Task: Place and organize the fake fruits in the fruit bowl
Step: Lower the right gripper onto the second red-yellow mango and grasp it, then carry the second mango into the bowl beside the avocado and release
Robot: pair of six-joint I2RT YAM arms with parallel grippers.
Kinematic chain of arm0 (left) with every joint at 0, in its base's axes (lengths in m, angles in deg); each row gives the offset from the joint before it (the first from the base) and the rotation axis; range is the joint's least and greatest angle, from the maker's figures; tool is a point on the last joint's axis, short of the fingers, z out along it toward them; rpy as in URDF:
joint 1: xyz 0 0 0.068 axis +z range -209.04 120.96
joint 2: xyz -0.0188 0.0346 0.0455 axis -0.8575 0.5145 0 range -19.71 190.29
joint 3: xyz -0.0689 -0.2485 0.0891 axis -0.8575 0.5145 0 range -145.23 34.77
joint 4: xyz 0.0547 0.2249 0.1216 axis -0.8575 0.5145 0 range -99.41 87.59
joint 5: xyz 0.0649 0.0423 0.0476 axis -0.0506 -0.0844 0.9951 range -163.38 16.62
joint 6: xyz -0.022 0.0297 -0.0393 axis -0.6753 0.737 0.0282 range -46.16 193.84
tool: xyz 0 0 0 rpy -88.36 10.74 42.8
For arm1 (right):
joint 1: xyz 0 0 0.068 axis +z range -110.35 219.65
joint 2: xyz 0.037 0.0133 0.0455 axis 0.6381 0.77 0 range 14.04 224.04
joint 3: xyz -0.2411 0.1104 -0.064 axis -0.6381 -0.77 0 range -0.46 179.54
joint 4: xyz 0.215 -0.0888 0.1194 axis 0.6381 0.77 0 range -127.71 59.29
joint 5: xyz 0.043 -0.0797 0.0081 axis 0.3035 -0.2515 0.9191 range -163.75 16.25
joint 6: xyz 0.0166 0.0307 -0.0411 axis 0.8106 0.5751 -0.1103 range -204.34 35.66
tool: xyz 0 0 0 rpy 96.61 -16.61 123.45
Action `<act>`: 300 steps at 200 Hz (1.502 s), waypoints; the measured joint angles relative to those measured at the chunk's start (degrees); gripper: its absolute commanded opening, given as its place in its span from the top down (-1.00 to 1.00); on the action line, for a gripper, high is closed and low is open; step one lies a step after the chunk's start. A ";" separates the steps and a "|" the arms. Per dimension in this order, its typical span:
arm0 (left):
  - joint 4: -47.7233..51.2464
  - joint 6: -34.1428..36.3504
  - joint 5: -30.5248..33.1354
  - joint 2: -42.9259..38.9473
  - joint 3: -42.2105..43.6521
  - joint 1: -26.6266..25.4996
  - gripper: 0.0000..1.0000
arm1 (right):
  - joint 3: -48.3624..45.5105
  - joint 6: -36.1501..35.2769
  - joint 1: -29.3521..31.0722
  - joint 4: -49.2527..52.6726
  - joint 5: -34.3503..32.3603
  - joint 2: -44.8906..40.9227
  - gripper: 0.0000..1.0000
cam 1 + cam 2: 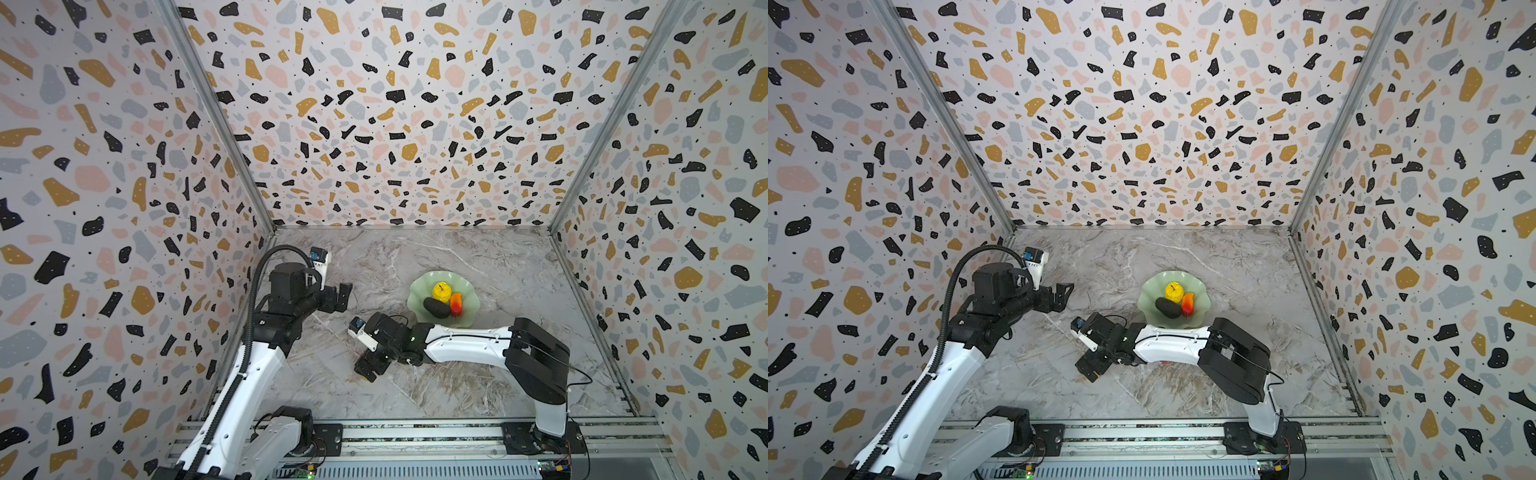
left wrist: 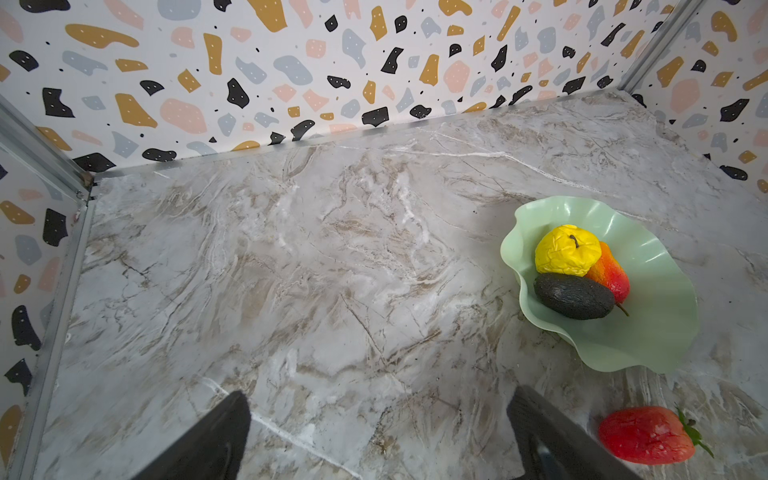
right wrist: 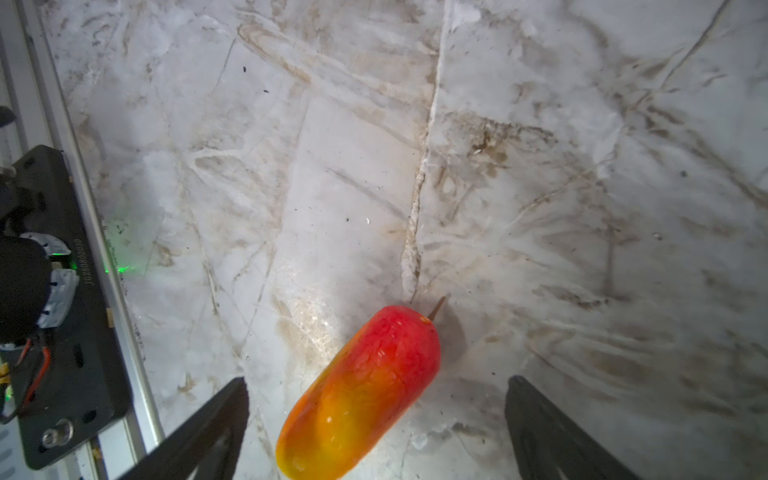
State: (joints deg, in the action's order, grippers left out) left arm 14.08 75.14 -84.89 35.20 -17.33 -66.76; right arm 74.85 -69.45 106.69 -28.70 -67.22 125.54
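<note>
Mint-green bowl (image 2: 665, 324), three fruits (image 2: 567, 251); outside, one strawberry (image 2: 646, 434), one elongated fruit (image 3: 361, 390).

1. The mint-green scalloped fruit bowl (image 1: 468, 311) sat lower centre-right in both top views.
2. Inside lay a lumpy yellow fruit (image 1: 441, 291), avocado (image 1: 436, 308) and red-orange mango (image 1: 456, 303), touching.
3. A strawberry (image 2: 646, 434) lay outside, near its rim.
4. A second mango (image 3: 361, 390) lay on the tabletop (image 3: 374, 166).

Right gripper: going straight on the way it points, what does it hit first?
Probably the red-orange fruit lying on the table, between the fingers of the open right gripper; depth is unclear.
</note>
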 measured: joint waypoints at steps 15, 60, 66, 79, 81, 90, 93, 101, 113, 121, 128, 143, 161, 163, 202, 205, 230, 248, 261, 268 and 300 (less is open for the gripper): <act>0.00 0.00 0.02 0.00 0.00 0.00 -0.99 | 0.39 0.57 -0.02 -0.02 -0.09 1.14 -0.80; 0.00 -0.02 0.02 0.00 0.00 0.02 -0.99 | 1.07 1.31 -0.07 0.79 -0.57 2.51 -0.49; 0.00 0.00 0.02 0.00 0.00 0.00 -0.99 | 1.27 1.31 -0.11 0.79 -0.50 2.73 -0.45; 0.00 -0.02 0.02 0.00 0.00 0.00 -0.99 | 1.70 1.46 -0.13 0.79 -0.17 3.45 -0.36; 0.00 0.00 0.04 0.00 0.00 0.00 -0.99 | 1.73 1.49 -0.13 0.79 -0.09 3.56 -0.36; 0.00 0.00 0.04 0.00 0.00 0.00 -0.99 | 1.92 1.73 -0.13 0.61 0.44 4.02 -0.34; 0.00 0.00 0.04 0.00 0.00 0.00 -0.99 | 1.97 1.68 -0.13 0.55 0.59 4.11 -0.33; 0.00 0.00 0.02 0.00 0.00 0.00 -0.99 | 2.03 1.75 -0.13 0.37 0.72 4.26 -0.30; 0.00 0.00 0.04 -0.04 0.00 0.00 -0.99 | 2.08 1.75 -0.13 0.35 0.87 4.26 -0.25; 0.00 0.00 0.04 -0.07 0.00 0.00 -0.99 | 2.10 1.81 -0.13 0.35 1.03 4.26 -0.19; 0.00 0.00 0.04 -0.15 0.00 0.00 -0.99 | 2.12 1.73 -0.11 0.31 1.22 4.26 -0.12; -0.02 0.00 0.04 -0.35 0.00 0.00 -0.99 | 2.14 1.79 -0.09 0.37 1.44 4.28 0.03; -0.02 0.00 0.04 -0.42 0.00 0.00 -0.99 | 2.14 1.57 -0.09 0.26 1.88 4.52 0.27; -0.02 0.00 0.04 -0.42 0.00 0.00 -0.99 | 2.14 1.77 -0.09 0.24 1.90 4.52 0.28; -0.04 0.00 0.04 -0.44 0.00 0.00 -0.99 | 2.19 1.44 -0.09 0.31 2.49 4.52 0.70; -0.04 0.00 0.04 -0.44 0.00 0.00 -0.99 | 2.19 1.33 -0.11 0.28 2.54 4.50 0.71; -0.04 0.00 0.04 -0.44 0.00 0.00 -0.99 | 2.19 0.46 -0.39 0.57 2.03 4.24 0.94; -0.07 -0.02 0.04 -0.44 0.00 0.00 -0.99 | 2.10 -0.42 -0.81 1.70 1.44 3.19 1.00; -0.04 0.00 0.04 -0.44 0.00 0.00 -0.99 | 1.86 -1.03 -1.68 2.60 1.11 1.36 1.00; -0.04 -0.02 0.04 -0.44 0.00 0.00 -0.99 | 1.73 -1.36 -2.32 2.99 0.90 0.04 1.00; -0.07 -0.02 0.04 -0.50 0.00 0.00 -0.99 | 1.03 -3.04 -6.19 3.91 -1.33 -7.93 1.00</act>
State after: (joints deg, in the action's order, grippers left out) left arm 14.01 75.12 -84.85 34.70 -17.33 -66.76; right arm 75.87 -72.48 100.51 -24.78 -68.56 117.61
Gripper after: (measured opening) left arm 0.995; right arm 0.278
